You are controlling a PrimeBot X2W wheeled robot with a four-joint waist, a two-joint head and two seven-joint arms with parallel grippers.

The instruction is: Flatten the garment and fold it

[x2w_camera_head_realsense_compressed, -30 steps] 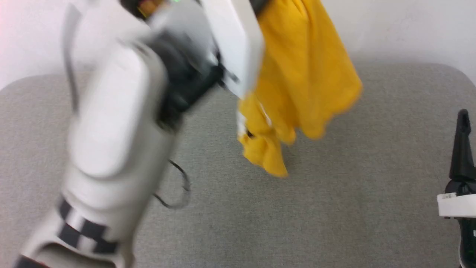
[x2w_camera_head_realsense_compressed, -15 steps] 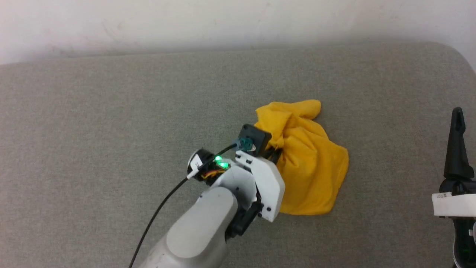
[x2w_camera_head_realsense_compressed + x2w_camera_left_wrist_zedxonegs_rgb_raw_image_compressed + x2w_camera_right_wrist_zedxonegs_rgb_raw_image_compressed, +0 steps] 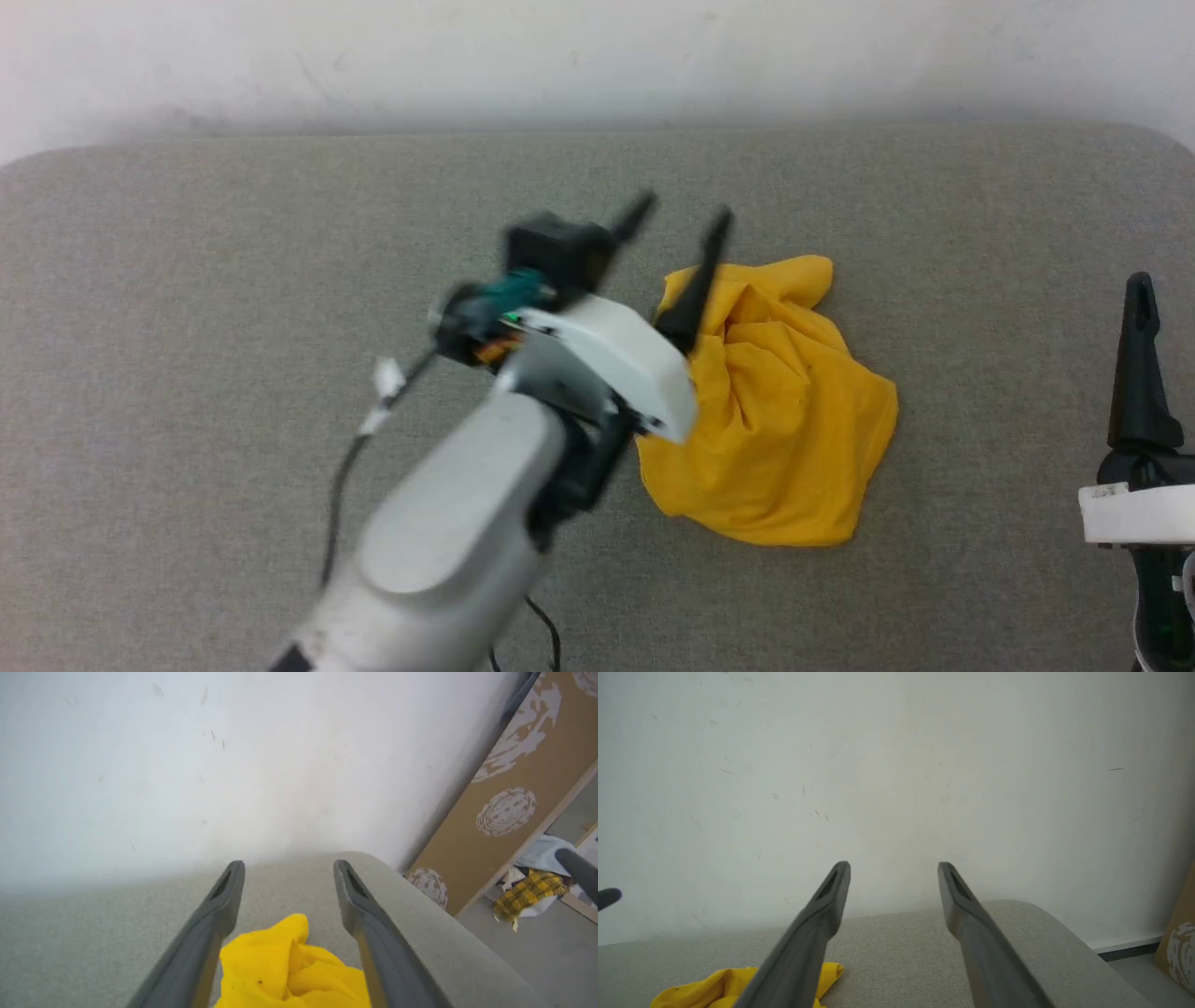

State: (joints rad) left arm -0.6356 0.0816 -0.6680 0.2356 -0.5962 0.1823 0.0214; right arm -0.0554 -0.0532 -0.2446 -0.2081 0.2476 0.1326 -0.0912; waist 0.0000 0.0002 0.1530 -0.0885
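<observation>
Garment (image 3: 775,420) lies crumpled in a heap on the grey counter (image 3: 233,280), right of centre; its print is not visible. Left end effector (image 3: 683,210) is released, fingers spread and empty, and hovers over the heap's left side. Right end effector (image 3: 893,865) is likewise released and stands well apart at the counter's right side.

Judgement: this is the flattening step, and it is not yet done. The next move calls for finding a hem or sleeve edge and drawing the cloth out flat, probably with both arms.

Soft even light, left arm (image 3: 448,541) motion-blurred in head view, pale wall (image 3: 896,765) mildly washed out, faint shadow at its foot
</observation>
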